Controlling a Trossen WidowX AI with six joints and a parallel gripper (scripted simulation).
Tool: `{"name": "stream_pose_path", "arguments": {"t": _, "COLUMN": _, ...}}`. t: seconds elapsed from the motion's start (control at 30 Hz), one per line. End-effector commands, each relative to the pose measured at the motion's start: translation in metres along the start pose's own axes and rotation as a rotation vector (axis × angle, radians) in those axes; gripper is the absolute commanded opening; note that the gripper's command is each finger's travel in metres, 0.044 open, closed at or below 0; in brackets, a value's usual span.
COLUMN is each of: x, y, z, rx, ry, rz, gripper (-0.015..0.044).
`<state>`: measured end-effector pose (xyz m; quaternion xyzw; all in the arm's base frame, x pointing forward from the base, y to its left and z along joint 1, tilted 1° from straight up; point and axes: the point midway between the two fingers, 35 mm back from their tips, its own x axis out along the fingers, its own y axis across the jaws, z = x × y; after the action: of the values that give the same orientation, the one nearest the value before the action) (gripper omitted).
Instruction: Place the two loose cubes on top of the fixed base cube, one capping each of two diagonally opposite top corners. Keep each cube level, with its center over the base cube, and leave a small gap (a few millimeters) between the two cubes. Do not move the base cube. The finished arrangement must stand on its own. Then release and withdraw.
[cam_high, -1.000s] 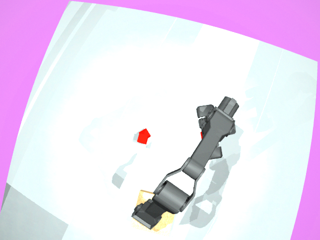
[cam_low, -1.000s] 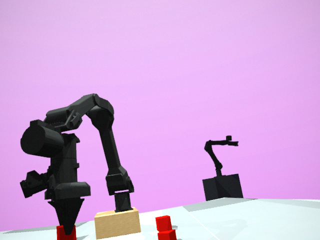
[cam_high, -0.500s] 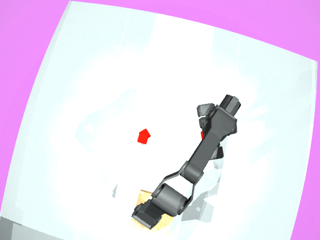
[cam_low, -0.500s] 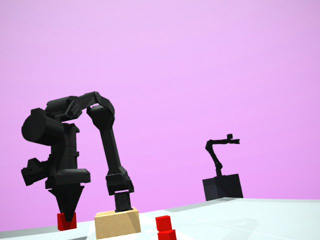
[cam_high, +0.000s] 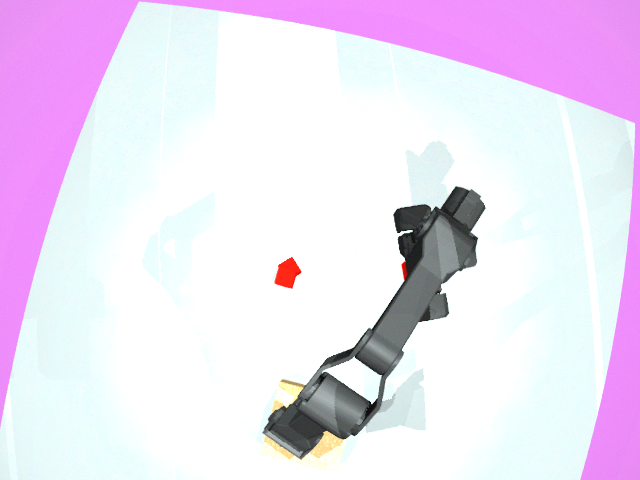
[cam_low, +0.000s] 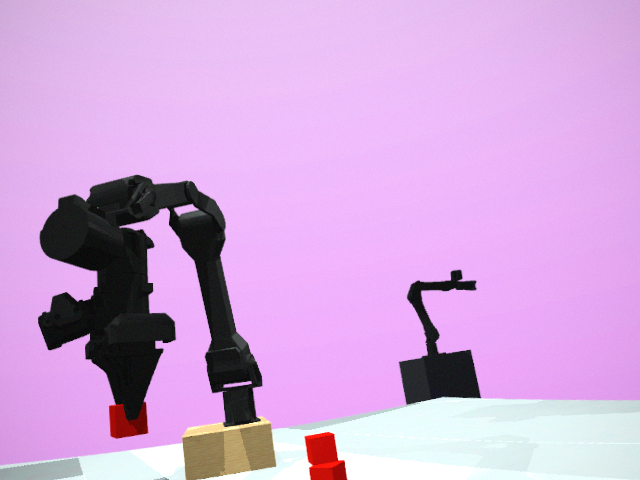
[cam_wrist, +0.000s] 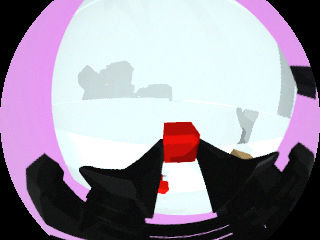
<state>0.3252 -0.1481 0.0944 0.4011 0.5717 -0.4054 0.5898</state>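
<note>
Held cube, red, hangs at the near left of the exterior view, raised off the desk. The end effector is clamped on it, with one finger on either side (clearest from the wrist).

Right of it, well apart, stands a small red stack: the upper cube sits on the base cube, offset so that part of the lower top shows. The held cube is not on the stack, so only one loose cube is placed.

Farther back, between the held cube and the stack in the exterior view, the black arm rises from a wooden block and bends over to the left.

Farthest, at right, a second arm (also black) stands on a dark box, before a pink backdrop.
</note>
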Motion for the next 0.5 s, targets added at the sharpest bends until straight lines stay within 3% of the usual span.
{"name": "stream_pose_path", "arguments": {"t": 0.0, "x": -0.004, "y": 0.003, "z": -0.004, "rx": -0.018, "ry": -0.004, "rz": 0.007, "gripper": 0.0105}}
{"name": "stream_pose_path", "arguments": {"t": 0.47, "x": -0.002, "y": 0.025, "z": -0.043, "rx": -0.254, "ry": -0.005, "rz": 0.002, "gripper": 0.0105}}
